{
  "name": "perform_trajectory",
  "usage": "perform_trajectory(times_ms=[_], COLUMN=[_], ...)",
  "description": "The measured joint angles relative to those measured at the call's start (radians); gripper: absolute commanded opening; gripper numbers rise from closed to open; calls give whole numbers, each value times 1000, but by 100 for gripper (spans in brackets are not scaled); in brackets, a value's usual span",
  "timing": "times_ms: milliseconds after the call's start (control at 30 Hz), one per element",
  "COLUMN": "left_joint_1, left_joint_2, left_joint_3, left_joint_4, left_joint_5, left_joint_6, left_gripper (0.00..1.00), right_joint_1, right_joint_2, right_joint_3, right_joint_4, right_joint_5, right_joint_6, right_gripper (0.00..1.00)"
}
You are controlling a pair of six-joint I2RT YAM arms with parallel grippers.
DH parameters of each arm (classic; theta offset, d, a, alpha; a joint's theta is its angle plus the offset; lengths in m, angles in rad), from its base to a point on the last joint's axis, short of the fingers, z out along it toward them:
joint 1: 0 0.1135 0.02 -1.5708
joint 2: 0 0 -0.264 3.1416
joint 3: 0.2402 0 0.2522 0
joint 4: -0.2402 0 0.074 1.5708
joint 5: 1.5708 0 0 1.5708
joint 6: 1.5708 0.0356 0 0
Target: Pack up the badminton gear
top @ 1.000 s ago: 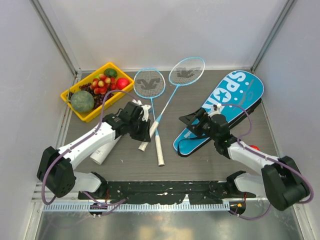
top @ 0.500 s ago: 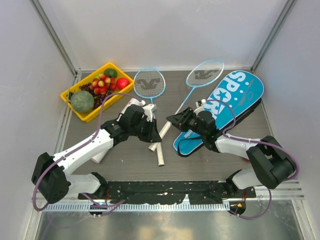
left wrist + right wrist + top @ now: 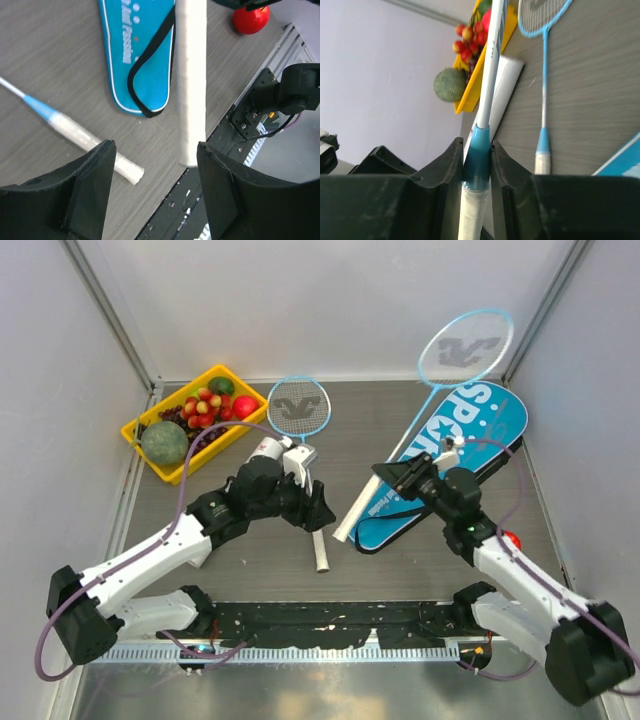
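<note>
My right gripper (image 3: 477, 160) is shut on the blue cone of one racket (image 3: 465, 345), just above its white grip. That racket is lifted and slants over the blue SPORT bag (image 3: 470, 440). Its handle (image 3: 191, 75) ends between and above the fingers of my left gripper (image 3: 155, 185), apart from both. The left gripper (image 3: 322, 510) stands open and empty. The second racket (image 3: 298, 405) lies flat on the table, its handle (image 3: 85, 137) just beyond my left finger. The white tube (image 3: 506, 85) lies beside the tray, largely hidden under my left arm in the top view.
A yellow tray (image 3: 140, 435) of fruit with a green melon (image 3: 165, 442) sits at the back left. A loose red apple (image 3: 512, 538) lies by the bag's near right side. The bag's black strap (image 3: 150, 75) loops over its near end.
My right gripper closed on the racket's cone and raised it, swinging the head right and back over the bag. My left gripper let go of the handle and opened.
</note>
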Motion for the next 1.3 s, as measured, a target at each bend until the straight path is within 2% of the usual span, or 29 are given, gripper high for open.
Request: perform_trajectory(times_ms=[100, 267, 467, 600, 833, 1200, 1300], left_joint_1=[-32, -82, -172, -259, -311, -374, -393], left_joint_2=[-24, 20, 201, 352, 558, 748, 789], left_joint_3=[10, 12, 47, 94, 214, 363, 386], left_joint_4=[14, 21, 35, 74, 103, 89, 64], left_joint_5=[-31, -111, -243, -317, -332, -333, -342], left_joint_6=[47, 142, 237, 297, 323, 323, 320], left_gripper=[67, 65, 62, 62, 57, 54, 50], right_joint_1=[-68, -96, -96, -96, -96, -96, -96], right_joint_2=[-164, -338, -551, -666, -729, -729, -729], right_joint_3=[21, 93, 172, 296, 452, 471, 471], right_joint_4=[-154, -399, -691, -874, -972, -1062, -1072], right_joint_5=[-2, -19, -21, 37, 61, 40, 34], right_joint_6=[-101, -230, -314, -370, -411, -404, -402], right_gripper=[5, 6, 5, 5, 5, 5, 5])
